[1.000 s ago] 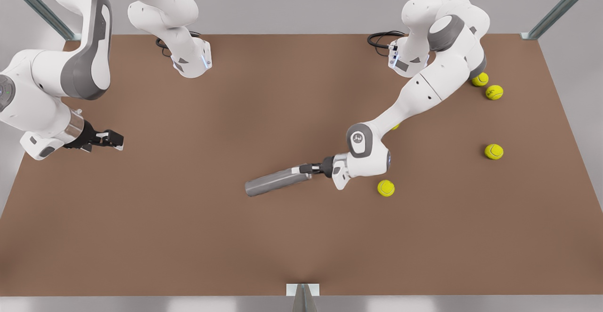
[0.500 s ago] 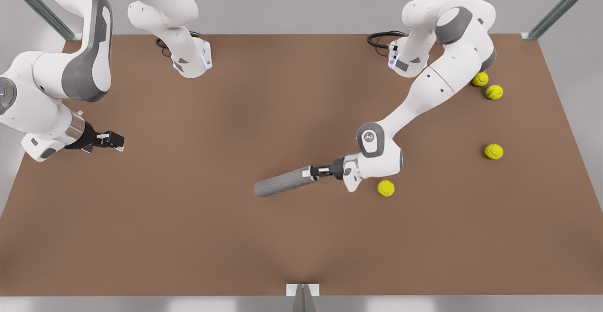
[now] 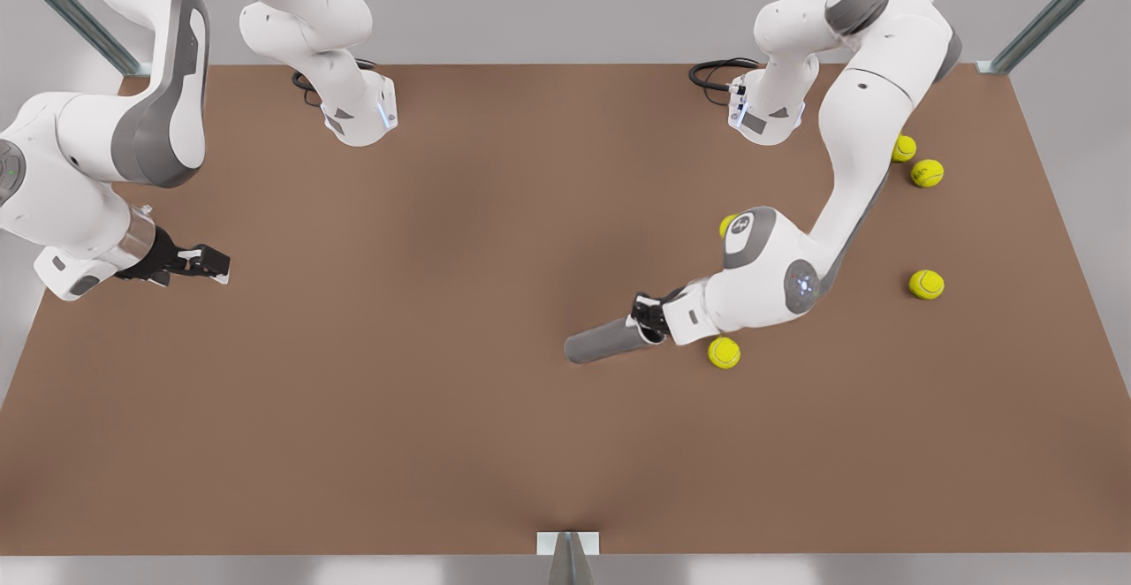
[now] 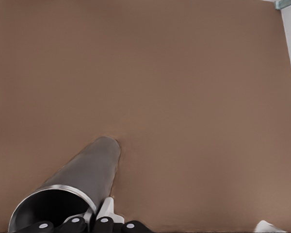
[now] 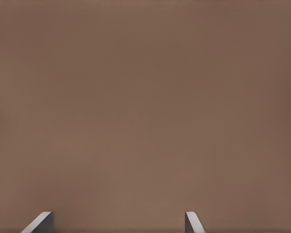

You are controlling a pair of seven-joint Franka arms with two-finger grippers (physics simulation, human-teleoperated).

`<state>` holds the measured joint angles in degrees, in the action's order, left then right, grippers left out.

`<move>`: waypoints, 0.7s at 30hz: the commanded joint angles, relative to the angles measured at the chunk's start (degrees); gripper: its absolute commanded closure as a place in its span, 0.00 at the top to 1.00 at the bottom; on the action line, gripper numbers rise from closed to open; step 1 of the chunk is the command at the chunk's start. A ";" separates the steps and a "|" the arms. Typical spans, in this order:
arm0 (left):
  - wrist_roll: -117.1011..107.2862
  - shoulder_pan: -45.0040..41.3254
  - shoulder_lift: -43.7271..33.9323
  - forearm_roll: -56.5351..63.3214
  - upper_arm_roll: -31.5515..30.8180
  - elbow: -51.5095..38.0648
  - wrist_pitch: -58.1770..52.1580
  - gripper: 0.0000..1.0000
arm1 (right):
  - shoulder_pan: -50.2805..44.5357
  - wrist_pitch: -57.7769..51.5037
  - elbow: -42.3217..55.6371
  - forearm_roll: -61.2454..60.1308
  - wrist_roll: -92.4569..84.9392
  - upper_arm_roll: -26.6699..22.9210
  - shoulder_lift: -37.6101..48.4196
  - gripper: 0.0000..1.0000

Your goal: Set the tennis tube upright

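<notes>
I note the left hand (image 3: 649,320) clamped on the rimmed open end of the tennis tube (image 3: 605,343), tilted with its far end on the table (image 3: 398,408); next, pivot it vertical, while the right hand (image 3: 208,262) waits open.

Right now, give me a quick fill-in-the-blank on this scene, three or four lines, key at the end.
1. The left gripper is shut on the rim of the tennis ____.
2. The tennis tube is tilted, its closed end resting on the ____.
3. The right gripper waits with its fingers ____.
4. The loose tennis balls are yellow-____.

Missing words: tube; table; open; green
</notes>
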<state>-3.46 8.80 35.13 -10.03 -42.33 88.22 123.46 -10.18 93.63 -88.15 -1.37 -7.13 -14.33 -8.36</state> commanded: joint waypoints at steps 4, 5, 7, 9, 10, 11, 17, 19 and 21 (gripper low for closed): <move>-28.97 -0.62 -0.50 12.49 -0.21 -3.58 -15.71 0.21 | -0.01 -0.03 0.00 -0.13 0.01 0.00 0.01 1.00; -29.15 -0.62 -0.50 13.01 -0.30 -3.93 -15.88 0.21 | -0.01 -0.03 0.00 -0.13 0.09 0.00 -0.07 1.00; -32.83 -1.06 -1.73 15.82 -0.47 -3.93 -17.46 0.21 | -0.01 -0.03 0.00 -0.13 0.09 0.00 -0.07 1.00; -36.44 -1.68 -2.61 18.55 -0.47 -4.02 -18.70 0.21 | -0.01 -0.03 -0.09 -0.13 0.09 0.00 -0.07 1.00; -37.75 -1.68 -2.61 18.64 -0.47 -4.02 -18.70 0.21 | -0.01 -0.03 -0.09 -0.13 0.09 0.00 -0.07 1.00; -38.11 -1.68 -3.05 18.90 -0.47 -4.02 -18.70 0.21 | -0.01 -0.03 -0.09 -0.13 0.09 0.00 -0.08 1.00; -39.25 -2.47 -2.79 20.48 -0.03 -3.93 -17.03 0.21 | -0.01 -0.03 -0.09 -0.13 0.01 0.00 -0.07 1.00; -39.25 -2.64 -2.70 21.45 0.05 -3.84 -15.36 0.21 | -0.10 -0.03 -0.09 -0.13 0.09 0.00 -0.16 1.00; -39.25 -2.64 -2.70 23.47 0.05 -3.84 -15.18 0.21 | -0.01 -0.03 -0.09 -0.13 0.09 0.00 -0.16 1.00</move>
<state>-28.82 6.10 32.50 11.79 -42.25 84.39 107.55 -10.23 93.63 -88.29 -1.45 -7.06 -14.27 -8.59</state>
